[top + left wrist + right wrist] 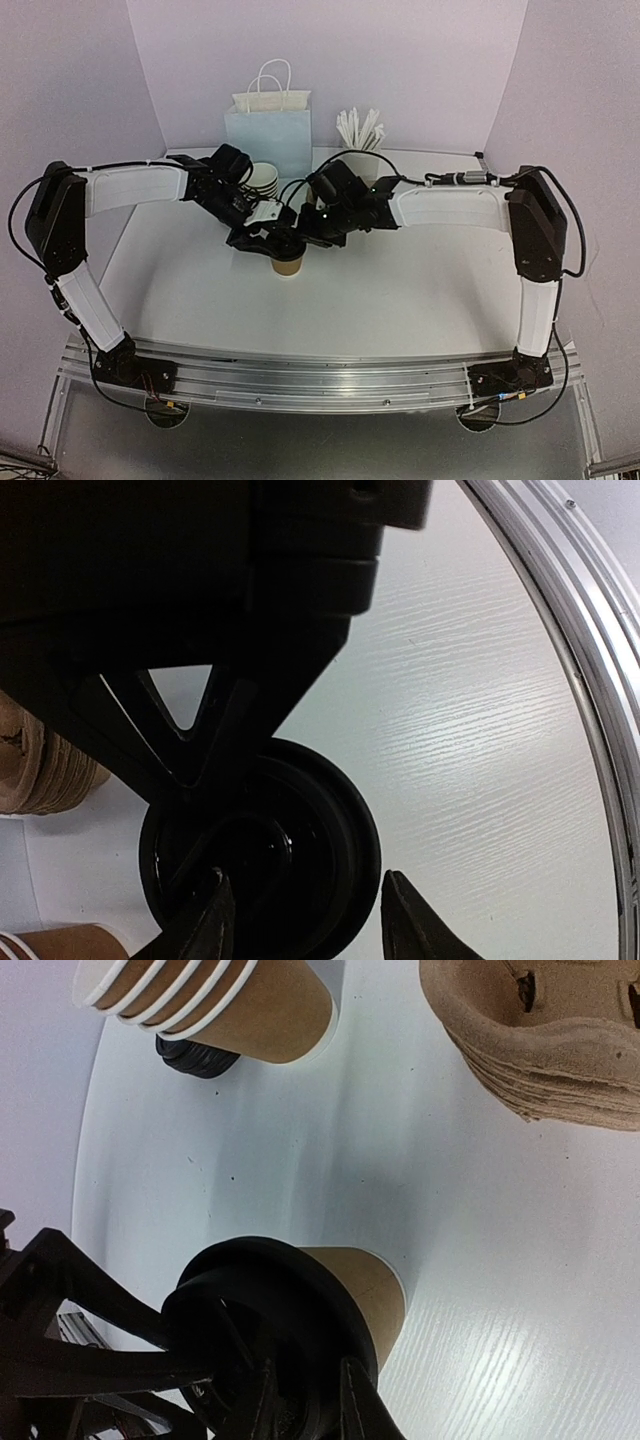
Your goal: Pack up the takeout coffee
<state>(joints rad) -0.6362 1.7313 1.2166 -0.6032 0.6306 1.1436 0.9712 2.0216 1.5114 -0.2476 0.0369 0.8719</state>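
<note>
Cup (288, 265) is standing mid table (420, 300), directly under both arms; I'm seeing left gripper (305, 922) parted over its lid (325, 825), right gripper (308, 1400) too.

The white table (420, 290) has a brown coffee cup (288, 264) with a black lid standing near its middle. A blue paper bag (268, 135) and a pot of white sticks (360, 130) stand at the back. Stacked cups (230, 1005), black lids (197, 1057) and brown cup trays (540, 1050) sit there too.
</note>
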